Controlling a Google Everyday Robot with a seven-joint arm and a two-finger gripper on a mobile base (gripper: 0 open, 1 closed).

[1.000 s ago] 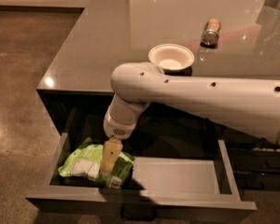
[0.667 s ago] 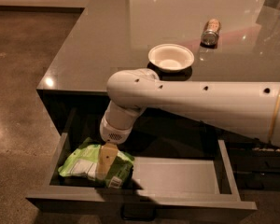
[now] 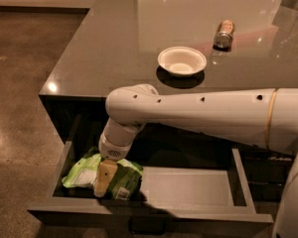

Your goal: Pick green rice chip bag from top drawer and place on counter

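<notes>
The green rice chip bag [image 3: 81, 174] lies crumpled in the left end of the open top drawer [image 3: 188, 188], its white label and barcode facing the front. My gripper [image 3: 105, 179] reaches down from the white arm into the drawer and sits on the bag, near its middle. The wrist hides part of the bag. The counter [image 3: 114, 43] spreads above and behind the drawer.
A white bowl [image 3: 182, 61] stands on the counter near its front edge, just above my arm. A small can [image 3: 223, 32] lies further back on the right. The drawer's right part shows its pale bottom. Brown floor lies to the left.
My arm and gripper have shifted a little to the left over the bag. The bag still lies in the drawer.
</notes>
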